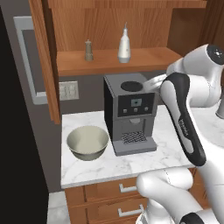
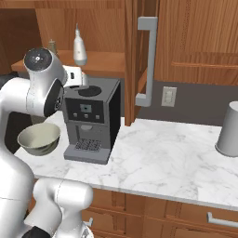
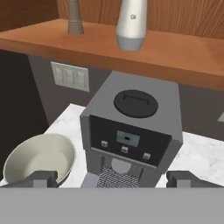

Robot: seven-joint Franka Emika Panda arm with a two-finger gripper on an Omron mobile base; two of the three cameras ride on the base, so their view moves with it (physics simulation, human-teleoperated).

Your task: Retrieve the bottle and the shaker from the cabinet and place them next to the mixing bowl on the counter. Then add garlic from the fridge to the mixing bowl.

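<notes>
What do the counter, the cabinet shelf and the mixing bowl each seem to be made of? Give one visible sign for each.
Counter: polished marble or a look-alike, white with grey veins.
Cabinet shelf: reddish-brown wood, smooth, with visible grain.
Mixing bowl: possibly glazed ceramic or stoneware, grey-beige outside, pale smooth inside; the look leaves this open.

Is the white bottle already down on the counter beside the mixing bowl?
No, the bottle stands on the cabinet shelf next to the shaker, above the coffee machine on the counter.
</notes>
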